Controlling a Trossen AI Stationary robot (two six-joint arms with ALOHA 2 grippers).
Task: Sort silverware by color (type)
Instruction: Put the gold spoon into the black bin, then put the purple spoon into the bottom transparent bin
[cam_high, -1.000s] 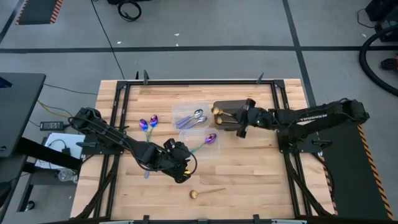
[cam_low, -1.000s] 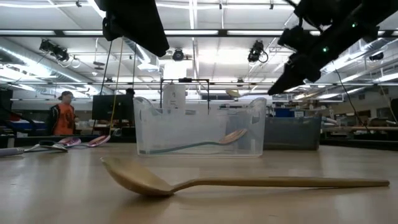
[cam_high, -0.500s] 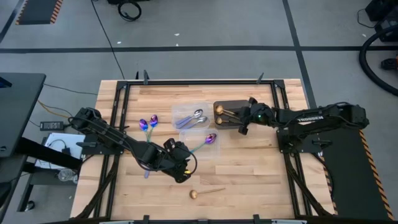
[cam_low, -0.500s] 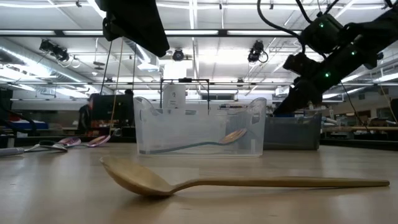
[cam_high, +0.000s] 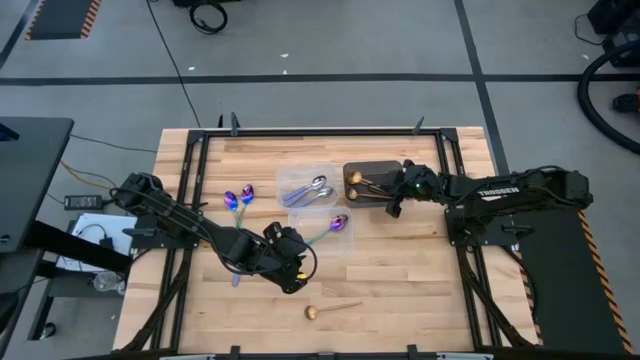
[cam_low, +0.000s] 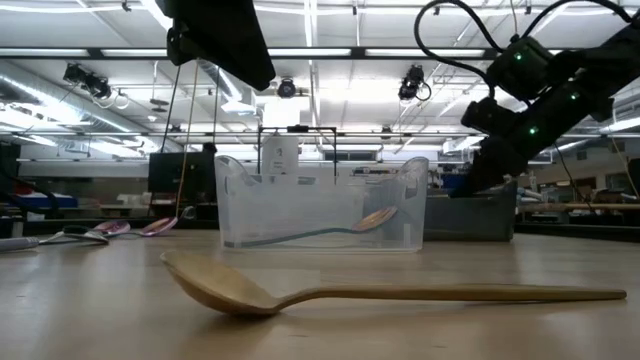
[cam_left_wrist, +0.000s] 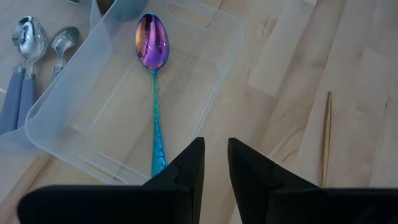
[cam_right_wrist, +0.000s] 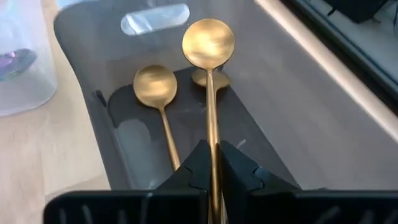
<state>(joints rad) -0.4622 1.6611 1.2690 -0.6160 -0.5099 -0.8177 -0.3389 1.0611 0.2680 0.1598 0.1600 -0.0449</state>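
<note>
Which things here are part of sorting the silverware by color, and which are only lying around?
Part of the job:
- gold spoon held in the right gripper
- gold spoon on the table
- purple spoon in the clear tub
- silver spoons
- dark tub

Lying around:
- floor cables

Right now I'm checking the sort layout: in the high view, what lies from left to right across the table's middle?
Two iridescent purple spoons on bare wood → clear plastic tub with silver blue-handled spoons → dark rectangular tub of gold spoons → right gripper.
</note>
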